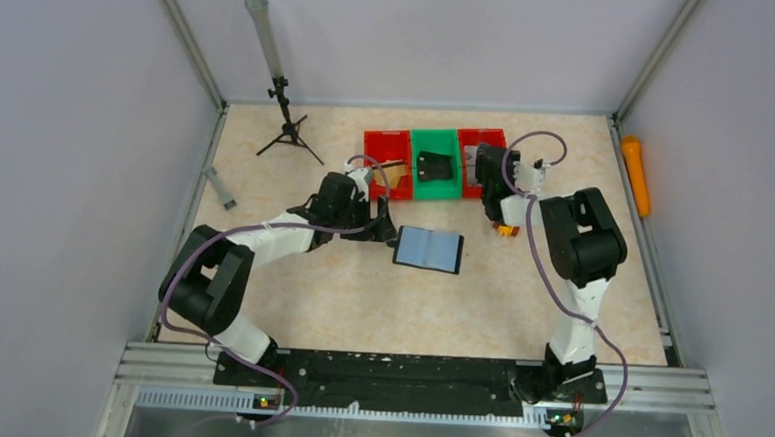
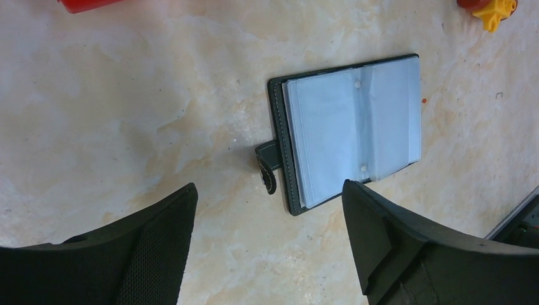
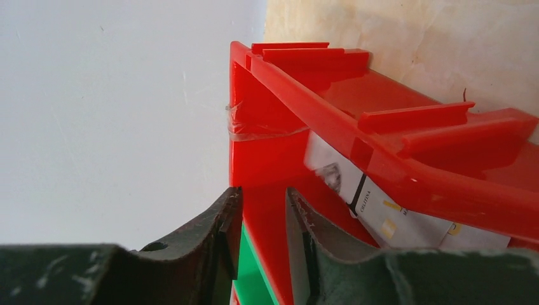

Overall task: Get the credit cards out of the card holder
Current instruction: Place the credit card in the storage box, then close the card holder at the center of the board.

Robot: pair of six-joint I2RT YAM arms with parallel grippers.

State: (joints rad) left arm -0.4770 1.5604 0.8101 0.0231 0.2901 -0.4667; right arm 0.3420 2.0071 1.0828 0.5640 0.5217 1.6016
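The card holder (image 1: 428,249) lies open and flat on the table, its pale grey-blue sleeves facing up. In the left wrist view (image 2: 353,130) its closing tab (image 2: 267,164) points toward me, and no card shows in the sleeves. My left gripper (image 1: 388,234) is open and empty just left of the tab, low over the table (image 2: 268,190). My right gripper (image 1: 486,172) hovers over the right red bin (image 1: 496,142), with its jaws a little apart above the bin's wall (image 3: 264,194). White cards (image 3: 388,216) lie inside that bin.
Three bins stand in a row at the back: a left red bin (image 1: 388,138), a green bin (image 1: 436,136) holding a small black case (image 1: 434,166), and the right red one. A yellow-orange toy (image 1: 506,229) lies near the right arm. A tripod (image 1: 286,123) stands at the back left, and an orange tool (image 1: 636,173) lies at the right edge.
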